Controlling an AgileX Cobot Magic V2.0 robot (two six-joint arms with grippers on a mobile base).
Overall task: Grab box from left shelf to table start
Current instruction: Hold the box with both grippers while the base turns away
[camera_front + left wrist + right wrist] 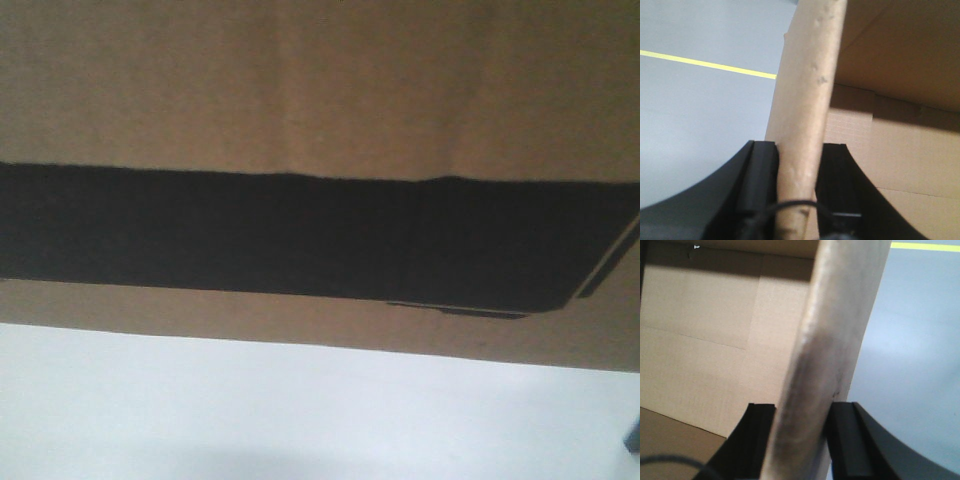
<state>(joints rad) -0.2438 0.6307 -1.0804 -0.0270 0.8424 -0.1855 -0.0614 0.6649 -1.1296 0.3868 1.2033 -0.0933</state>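
Box (320,90) above table (250,410), edges between left fingers (760,185), right fingers (757,440)

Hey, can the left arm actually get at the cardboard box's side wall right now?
Likely yes: the left gripper straddles the upright wall of the cardboard box, jaws pressed on either side, with nothing else in between.

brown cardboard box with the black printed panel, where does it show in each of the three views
Front view: the brown cardboard box fills the upper two thirds, above the white table.
Left wrist: its wall edge runs up the centre, left gripper shut on it.
Right wrist: wall edge up the centre, right gripper shut on it.
Shared landmark: the yellow floor line, in both wrist views only.
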